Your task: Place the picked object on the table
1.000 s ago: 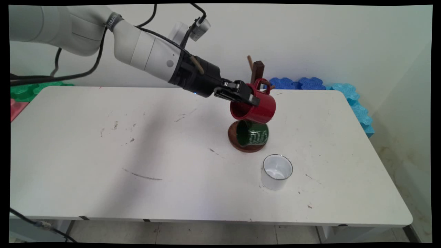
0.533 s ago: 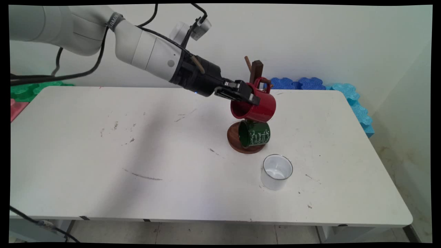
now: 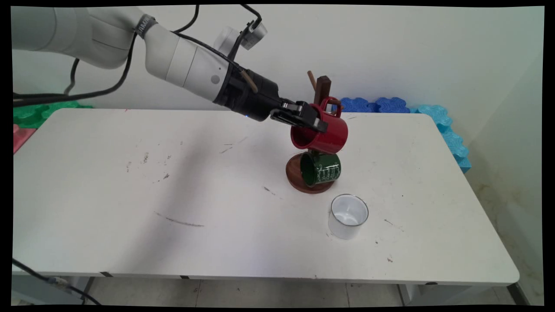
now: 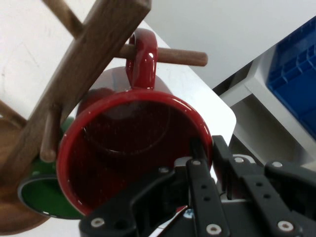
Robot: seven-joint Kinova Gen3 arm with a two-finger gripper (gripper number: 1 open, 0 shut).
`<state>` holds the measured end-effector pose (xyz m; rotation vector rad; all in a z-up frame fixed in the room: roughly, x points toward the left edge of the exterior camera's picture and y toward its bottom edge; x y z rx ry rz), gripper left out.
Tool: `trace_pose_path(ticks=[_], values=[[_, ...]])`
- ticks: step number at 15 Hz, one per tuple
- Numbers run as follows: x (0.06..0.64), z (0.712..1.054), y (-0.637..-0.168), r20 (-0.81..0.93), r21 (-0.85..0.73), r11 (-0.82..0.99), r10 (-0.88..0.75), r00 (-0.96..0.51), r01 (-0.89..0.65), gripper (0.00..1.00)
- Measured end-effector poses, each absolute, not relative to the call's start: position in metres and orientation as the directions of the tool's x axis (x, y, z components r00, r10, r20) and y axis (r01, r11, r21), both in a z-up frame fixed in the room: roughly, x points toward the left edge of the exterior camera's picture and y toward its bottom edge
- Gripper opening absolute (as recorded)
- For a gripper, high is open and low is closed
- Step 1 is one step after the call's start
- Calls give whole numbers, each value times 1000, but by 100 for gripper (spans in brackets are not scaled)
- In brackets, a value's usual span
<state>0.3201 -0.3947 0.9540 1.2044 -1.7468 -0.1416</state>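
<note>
With its handle looped over a peg of the wooden mug tree (image 3: 323, 89), the red mug (image 3: 323, 132) hangs near the tabletop's far edge, gripper (image 3: 313, 122) pinching its rim, one finger inside. Green mug (image 3: 323, 169) hangs below, seemingly on a lower peg; white cup (image 3: 348, 216) stands nearby.

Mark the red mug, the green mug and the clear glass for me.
red mug (image 3: 328, 134), main view, on its outer side wall.
green mug (image 3: 326, 170), main view, on its lettered side.
clear glass (image 3: 345, 224), main view, on its front wall.
</note>
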Motion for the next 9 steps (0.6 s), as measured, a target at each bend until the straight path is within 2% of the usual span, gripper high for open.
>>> trace_pose_path(ticks=[9], values=[[319,963,-399,661,553,533,-748,-51,-640,0]])
